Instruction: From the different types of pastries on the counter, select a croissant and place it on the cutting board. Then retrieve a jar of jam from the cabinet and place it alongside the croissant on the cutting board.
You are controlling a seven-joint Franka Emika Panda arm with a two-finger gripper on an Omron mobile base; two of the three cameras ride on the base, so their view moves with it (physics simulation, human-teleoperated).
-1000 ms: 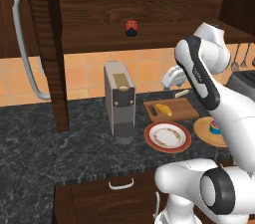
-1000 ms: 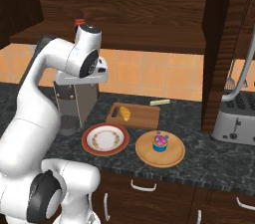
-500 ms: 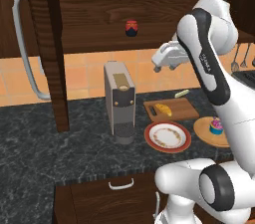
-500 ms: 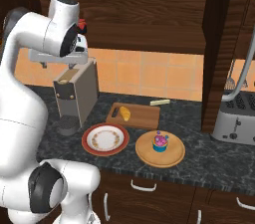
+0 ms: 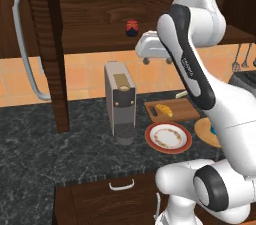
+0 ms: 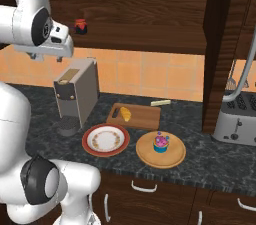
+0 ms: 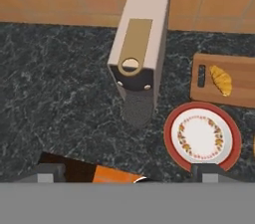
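Note:
The golden croissant (image 5: 164, 110) (image 6: 125, 114) (image 7: 221, 79) lies on the brown cutting board (image 5: 181, 111) (image 6: 142, 117) (image 7: 239, 91), near its slotted end. The red-lidded jar of jam (image 5: 131, 27) (image 6: 80, 26) stands on the shelf of the open cabinet (image 5: 95, 16). My gripper (image 5: 157, 59) (image 6: 46, 57) (image 7: 128, 173) hangs open and empty high above the counter (image 5: 60, 139), just below and right of the jar and apart from it, looking down on the coffee machine. The pink cupcake (image 6: 160, 143) rests on a round wooden board (image 6: 167, 158).
A grey coffee machine (image 5: 120, 101) (image 6: 75, 94) (image 7: 139, 54) stands left of the cutting board. A red-rimmed plate (image 5: 168, 136) (image 6: 105, 140) (image 7: 202, 137) lies in front of the board. The cabinet door with its grey handle (image 5: 22, 44) is swung open. A toaster (image 6: 235, 119) sits far right.
The arm has swung up from beside the cutting board to shelf height and moved over the coffee machine. The croissant stays on the board.

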